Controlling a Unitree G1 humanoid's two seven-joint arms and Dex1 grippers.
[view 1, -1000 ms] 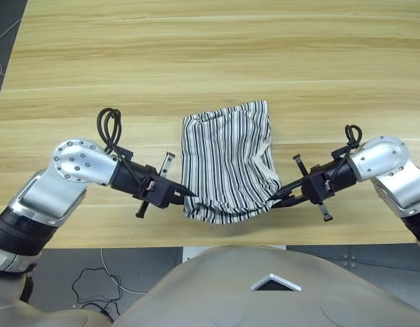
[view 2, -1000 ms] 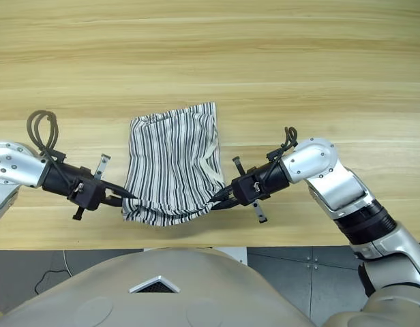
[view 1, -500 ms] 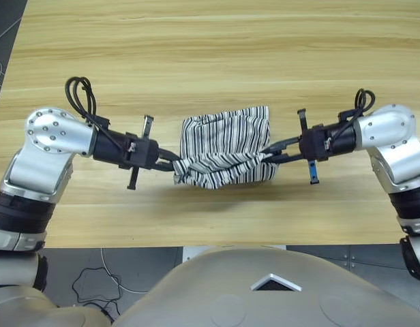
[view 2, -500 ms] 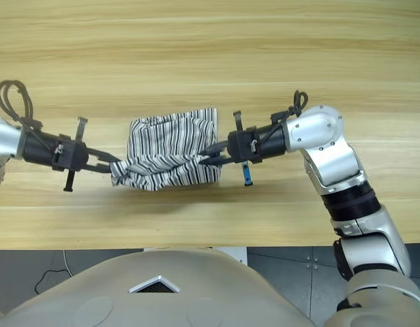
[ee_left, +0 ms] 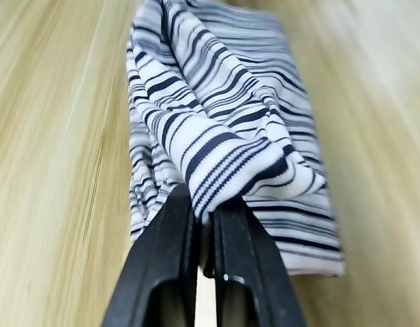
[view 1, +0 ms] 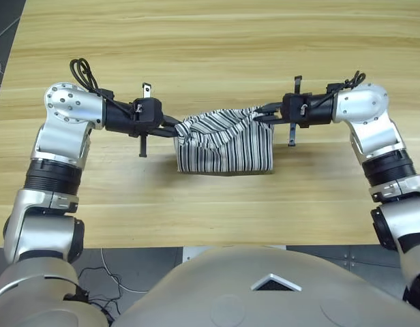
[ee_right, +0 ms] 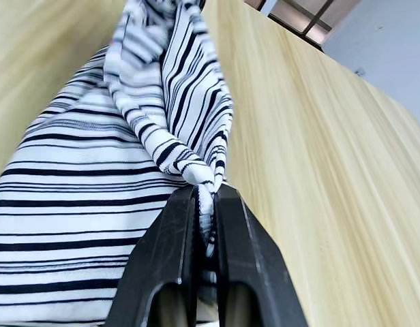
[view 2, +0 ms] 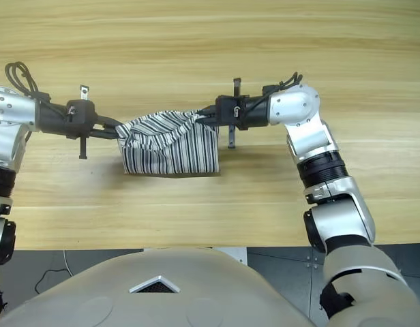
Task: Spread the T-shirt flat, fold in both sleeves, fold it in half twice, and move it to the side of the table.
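Arms extended inward, left pincer (view 1: 174, 129) and right pincer (view 1: 259, 113) pinching T-shirt (view 1: 227, 146).

The right gripper (ee_right: 204, 204) was clamped on a bunched corner of the striped T-shirt (ee_right: 94, 177), its two black fingers (ee_right: 170, 252) pressed together over the cloth. The remaining fabric lay folded on the wooden table (ee_right: 312, 170) beyond the fingers.
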